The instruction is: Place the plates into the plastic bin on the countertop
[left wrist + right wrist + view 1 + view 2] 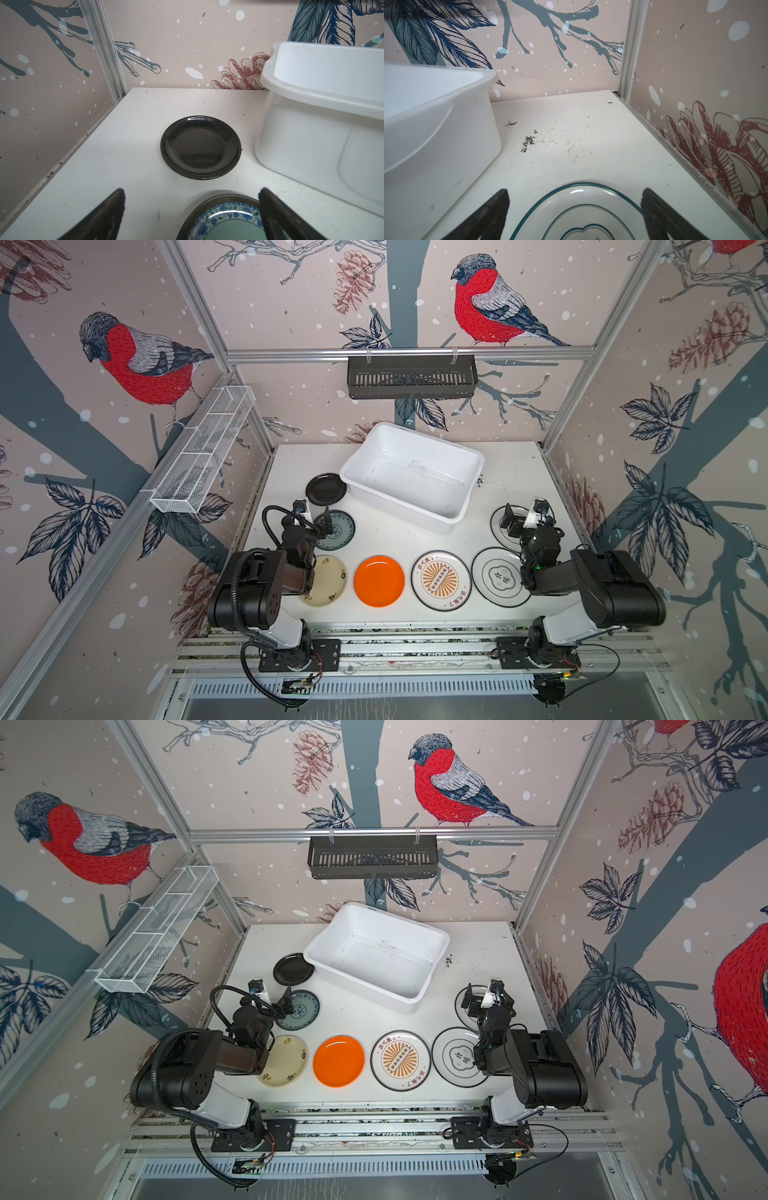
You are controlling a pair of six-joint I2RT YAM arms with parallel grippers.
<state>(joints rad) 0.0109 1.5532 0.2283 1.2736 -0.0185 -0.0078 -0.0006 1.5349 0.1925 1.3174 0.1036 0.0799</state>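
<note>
Outside the large white rectangular plastic bin (395, 502), we see seven small round plates (379, 580) lying on the speckled white countertop (511, 472); our left gripper (191, 192) and right gripper (575, 192) both gape, holding nothing.

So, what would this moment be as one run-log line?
plastic bin: empty | plates: all seven on countertop | left gripper: open above teal plate | right gripper: open above dark-rimmed white plate

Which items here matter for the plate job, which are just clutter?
In the job: white plastic bin; black plate; teal-patterned plate; cream plate; orange plate; sunburst plate; near emblem plate; far emblem plate.
Lying about: black slotted basket; white wire-mesh rack.
</note>
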